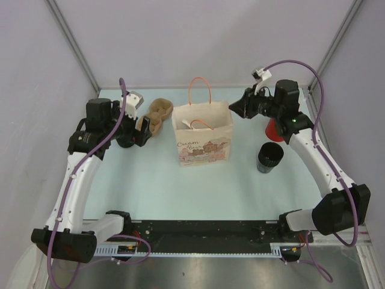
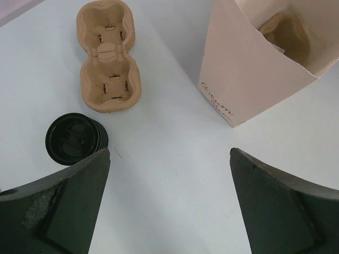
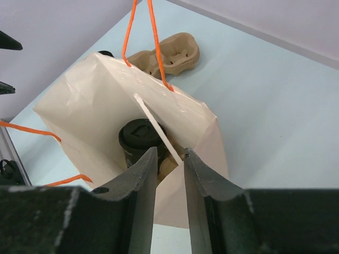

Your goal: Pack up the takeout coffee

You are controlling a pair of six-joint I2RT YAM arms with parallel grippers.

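Observation:
A stack of black cup lids stands on the table beside a tan cup carrier (image 2: 107,55). My left gripper (image 2: 169,151) is open wide and empty above the bare table, with the lids just off its left finger. In the top view my left gripper (image 1: 142,130) hovers by the carrier. A paper bag (image 1: 201,137) with orange handles stands mid-table. In the right wrist view a lidded black cup (image 3: 139,136) and a white stick (image 3: 158,129) are inside it. My right gripper (image 3: 170,150) hovers over the bag's right edge, jaws a narrow gap apart, empty.
An open black cup (image 1: 270,157) stands right of the bag. A red cup (image 1: 274,130) is half hidden behind my right arm. A carrier piece (image 2: 288,32) lies inside the bag. The table's back wall and corner posts are close behind.

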